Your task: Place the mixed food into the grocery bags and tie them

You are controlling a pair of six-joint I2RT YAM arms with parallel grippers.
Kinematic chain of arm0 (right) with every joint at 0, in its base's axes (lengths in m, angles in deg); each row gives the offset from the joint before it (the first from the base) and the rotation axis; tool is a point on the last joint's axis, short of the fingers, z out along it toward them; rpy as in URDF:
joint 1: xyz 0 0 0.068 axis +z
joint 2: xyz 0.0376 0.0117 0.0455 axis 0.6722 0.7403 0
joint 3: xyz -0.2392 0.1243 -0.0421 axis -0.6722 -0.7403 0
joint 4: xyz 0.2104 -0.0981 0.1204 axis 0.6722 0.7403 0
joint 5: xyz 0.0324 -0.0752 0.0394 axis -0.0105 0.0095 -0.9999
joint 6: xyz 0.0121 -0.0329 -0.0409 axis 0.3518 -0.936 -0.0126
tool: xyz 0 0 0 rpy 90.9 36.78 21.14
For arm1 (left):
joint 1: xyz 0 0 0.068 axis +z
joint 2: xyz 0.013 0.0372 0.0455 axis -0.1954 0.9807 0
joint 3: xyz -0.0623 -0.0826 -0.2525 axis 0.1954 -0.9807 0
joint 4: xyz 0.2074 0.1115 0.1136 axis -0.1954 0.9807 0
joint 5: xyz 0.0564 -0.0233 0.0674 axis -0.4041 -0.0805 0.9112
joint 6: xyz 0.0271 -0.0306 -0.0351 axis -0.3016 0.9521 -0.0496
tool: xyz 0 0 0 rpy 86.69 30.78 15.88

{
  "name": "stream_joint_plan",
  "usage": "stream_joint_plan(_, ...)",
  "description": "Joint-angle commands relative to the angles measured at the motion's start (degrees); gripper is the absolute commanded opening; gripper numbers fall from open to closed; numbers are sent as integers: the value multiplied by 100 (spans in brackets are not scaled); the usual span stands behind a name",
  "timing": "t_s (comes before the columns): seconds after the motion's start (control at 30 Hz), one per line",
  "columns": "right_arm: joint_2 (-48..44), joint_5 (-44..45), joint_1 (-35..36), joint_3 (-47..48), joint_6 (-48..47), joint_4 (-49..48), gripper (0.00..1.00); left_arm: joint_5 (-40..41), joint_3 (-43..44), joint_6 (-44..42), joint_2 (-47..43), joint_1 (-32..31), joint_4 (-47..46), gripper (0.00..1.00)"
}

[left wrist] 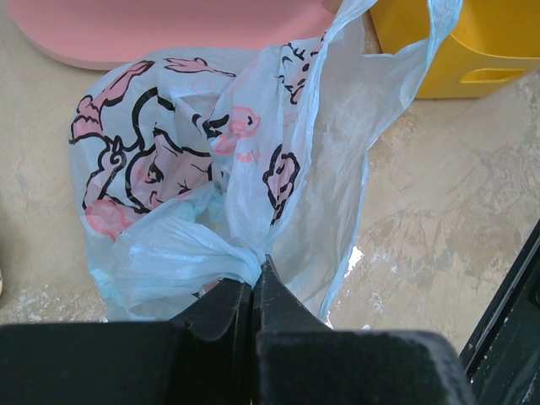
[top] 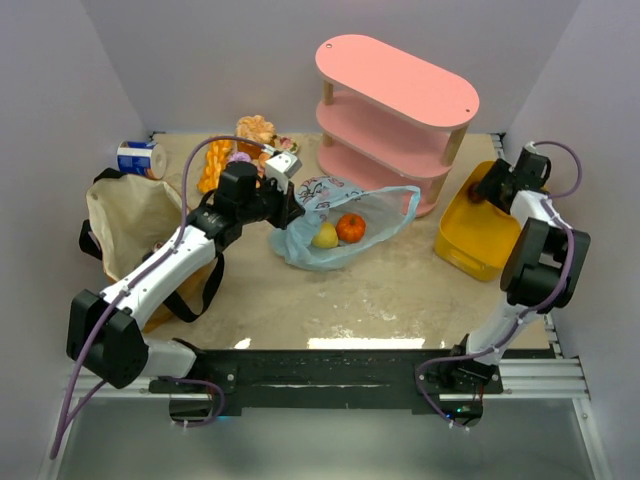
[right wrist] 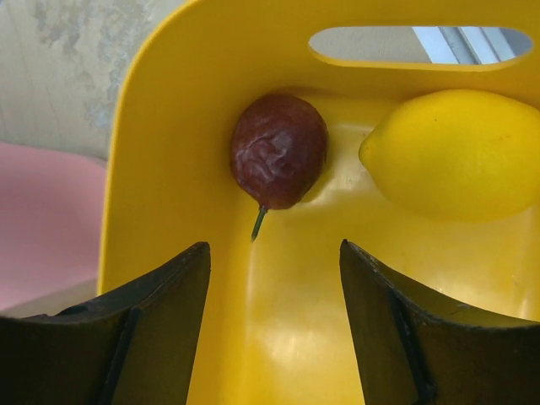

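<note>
The left gripper (left wrist: pixel 253 297) has its jaws pressed fully together, pinching a gathered twist of the light-blue plastic bag (left wrist: pixel 177 169) at the bag's left edge. That bag, thin and printed with pink and black cartoons, lies spread on the table (top: pixel 400 295) in front of the pink shelf (top: pixel 395 110), one loop handle trailing toward the right. Through its plastic show an orange fruit (top: pixel 350 227) and, touching it on the left, a yellow-green fruit (top: pixel 325 236). The right gripper (right wrist: pixel 274 253) stands well apart, its jaws spread wide with nothing between them, pointing down into the yellow basket (right wrist: pixel 152 126) at the right of the table. On the basket floor just beyond the fingertips lies a wrinkled brown fruit (right wrist: pixel 278 150) with a short stem, and beside it to the right a lemon (right wrist: pixel 460 152), the two close but not clearly touching. The tan tote (top: pixel 125 215) sits open at the far left of the table, beside the left arm.
</note>
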Motion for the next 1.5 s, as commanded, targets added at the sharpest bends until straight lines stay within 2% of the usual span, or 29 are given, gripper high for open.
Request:
stream_joint_plan(0.0, 391, -96, -73, 443, 211, -242, 65, -179, 111, 79, 53, -22, -208, 0)
stream_joint_plan(0.5, 1437, -474, -91, 628, 730, -1279, 70, -223, 102, 97, 290, -22, -200, 0)
stream_joint_plan(0.57, 1569, -535, -91, 637, 669, -1376, 67, -206, 102, 97, 290, -22, -191, 0)
stream_joint_plan(0.73, 1263, -624, -91, 182, 458, -1736, 45, -170, 111, 79, 290, -22, -191, 0)
stream_joint_plan(0.83, 588, -449, -99, -284, 238, -1842, 37, -162, 111, 79, 281, -22, -182, 0)
stream_joint_plan(0.93, -501, -290, -65, -959, 106, -1825, 33, -144, 111, 88, 237, -22, -182, 0)
stream_joint_plan(0.97, -1270, -298, -38, -1154, 88, -1729, 30, -135, 111, 79, 220, -22, -182, 0)
stream_joint_plan(1.03, -2109, -2, 277, -1767, -165, -1588, 28, -91, 119, 36, 202, -22, -156, 0)
stream_joint_plan(1.1, -3388, 525, 1031, -2043, -603, -1071, 28, 23, 128, 9, 176, -22, -138, 0)
stream_joint_plan(1.13, -3814, 858, 1295, -2305, -658, -912, 28, 40, 137, 0, 159, -22, -121, 0)
stream_joint_plan(1.2, -4796, 845, 1867, -2605, -406, -604, 26, -3, 146, 9, 124, -22, -120, 0)
stream_joint_plan(1.33, -5662, 389, 2711, -3527, 341, -638, 22, -152, 120, 88, 62, -31, -190, 0)
stream_joint_plan(1.37, -5690, 135, 3017, -3616, 500, -777, 21, -248, 120, 132, 53, -31, -191, 0)
stream_joint_plan(1.43, -5542, 149, 3431, -3810, 887, -858, 21, -319, 120, 158, 62, -40, -226, 0)
stream_joint_plan(1.47, -5454, 228, 3886, -3845, 940, -1093, 21, -346, 102, 176, 53, -57, -235, 0)
